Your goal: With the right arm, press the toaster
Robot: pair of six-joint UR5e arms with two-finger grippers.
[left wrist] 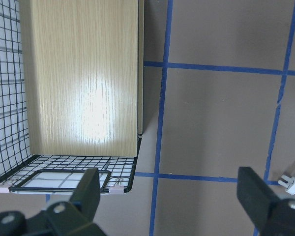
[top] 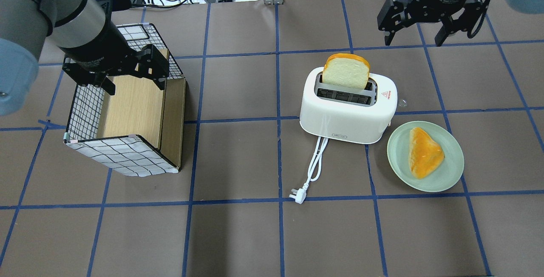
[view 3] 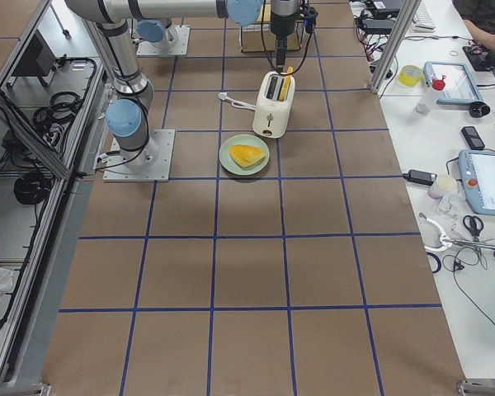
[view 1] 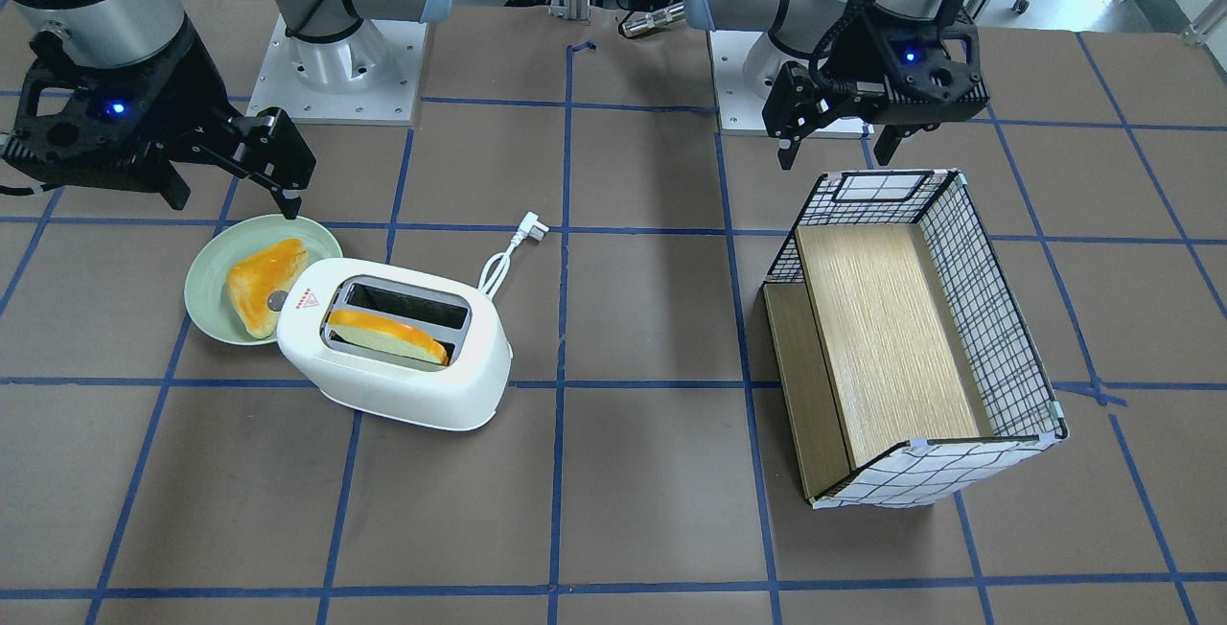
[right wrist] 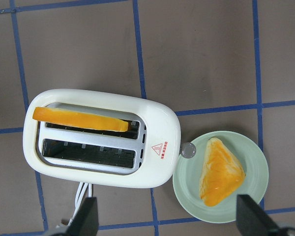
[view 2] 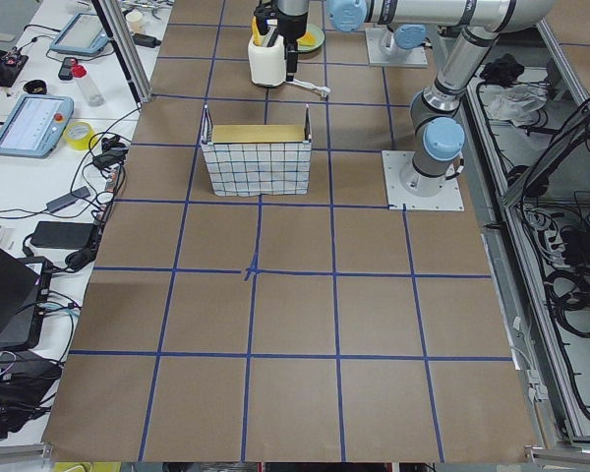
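The toaster (top: pixel 348 115) is parked just beside the plate (top: pixel 450 167), one slot half hidden by bread (top: pixel 345 73). Right gripper (top: pixel 412 42) and left gripper (top: pixel 136 88) are both seen spread wide, mostly cut off in wrist views.

I hang above the toaster (right wrist: pixel 157 125), my pincer (right wrist: pixel 168 215) spread wide, one fingertip at each lower corner of my view. A bread slice (right wrist: pixel 81 119) stands in the slot farther from my fingers. The grey button (right wrist: pixel 188 150) juts from the toaster's right end, at the rim of a green plate (right wrist: pixel 187 191) holding a toast wedge (right wrist: pixel 220 172).
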